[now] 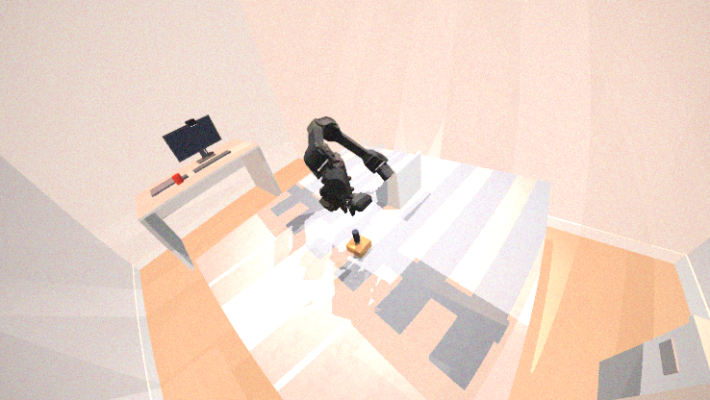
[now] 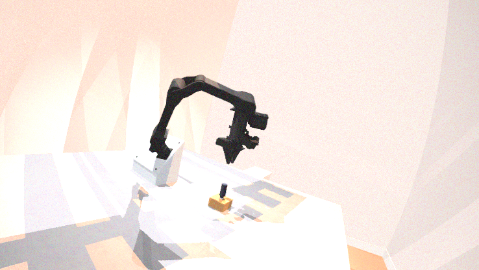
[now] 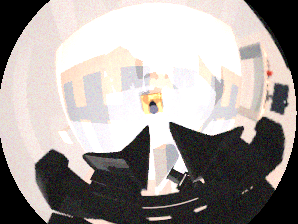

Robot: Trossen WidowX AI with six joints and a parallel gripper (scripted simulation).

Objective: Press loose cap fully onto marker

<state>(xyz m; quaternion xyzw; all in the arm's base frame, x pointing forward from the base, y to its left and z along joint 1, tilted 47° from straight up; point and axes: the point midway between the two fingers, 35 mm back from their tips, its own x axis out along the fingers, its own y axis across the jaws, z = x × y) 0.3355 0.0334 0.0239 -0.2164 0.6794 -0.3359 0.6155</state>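
Observation:
The orange holder block (image 1: 366, 246) (image 2: 215, 203) (image 3: 145, 98) stands on the table. The marker rises upright from it; its dark navy cap (image 1: 356, 235) (image 2: 223, 190) (image 3: 153, 107) is on top. A small pale part of the marker (image 2: 221, 198) shows between cap and block. Whether the cap is fully clicked on cannot be told. My gripper (image 1: 349, 213) (image 2: 229, 163) (image 3: 160, 126) points down above the cap, clear of it. Its fingers are part-way open with a gap between them, and nothing is held.
The arm's pale base mount (image 1: 408, 181) (image 2: 171, 171) stands on the table behind the block. A separate desk (image 1: 198, 190) with a monitor (image 1: 192, 138), a keyboard (image 1: 212, 161) and a red object (image 1: 177, 179) stands beyond the table. Patchy light and shadow cover the tabletop.

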